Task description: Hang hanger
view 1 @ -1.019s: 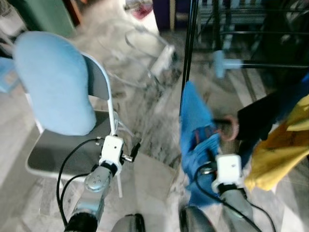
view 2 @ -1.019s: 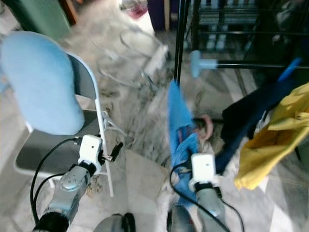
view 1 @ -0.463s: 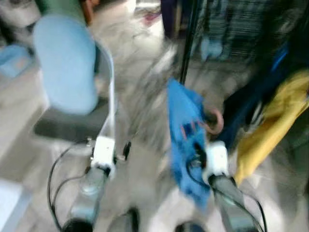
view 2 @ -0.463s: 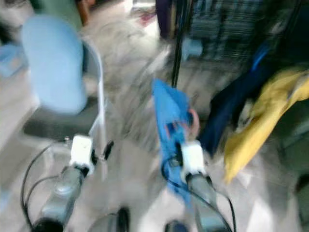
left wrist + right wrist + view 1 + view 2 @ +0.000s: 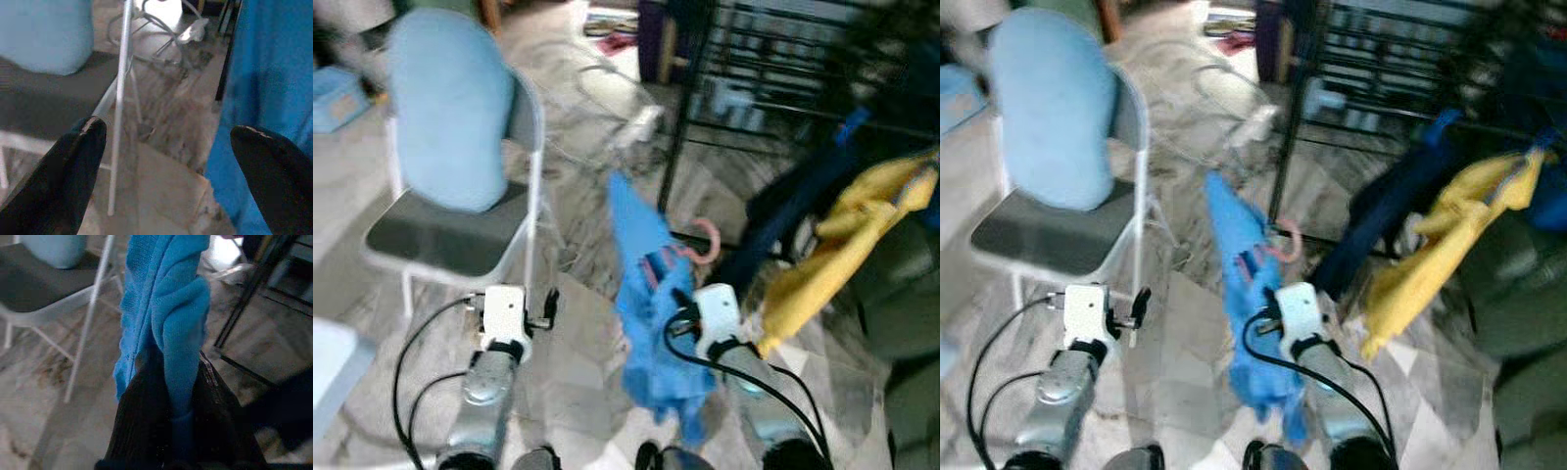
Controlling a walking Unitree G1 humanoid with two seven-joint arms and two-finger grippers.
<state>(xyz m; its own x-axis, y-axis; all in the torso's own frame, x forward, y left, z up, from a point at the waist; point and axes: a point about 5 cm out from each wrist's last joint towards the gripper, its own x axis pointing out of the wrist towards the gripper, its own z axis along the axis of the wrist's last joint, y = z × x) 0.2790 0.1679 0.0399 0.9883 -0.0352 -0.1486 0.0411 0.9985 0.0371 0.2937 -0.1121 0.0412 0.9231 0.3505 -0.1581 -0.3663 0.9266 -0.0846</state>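
Observation:
A bright blue garment [image 5: 646,294] hangs on a pink hanger whose hook [image 5: 708,242] curls up beside it. My right gripper [image 5: 178,382] is shut on the bunched blue cloth, with one black finger [image 5: 139,426] on each side of it. In the eye views the right gripper [image 5: 671,299] holds the garment low in front of me, just short of the black clothes rack [image 5: 681,127]. My left gripper [image 5: 171,147] is open with nothing between its fingers [image 5: 78,166], and floats beside the chair leg [image 5: 549,302].
A white folding chair [image 5: 450,240] with a light-blue cushion against its back stands to the left. A yellow garment [image 5: 847,235] and a dark blue one [image 5: 773,220] hang on the rack at right. Cables [image 5: 607,83] lie on the marble floor behind.
The camera has swung and steadied, so more of the rack and the yellow garment now shows. My right gripper stays shut on the blue garment and my left gripper stays open.

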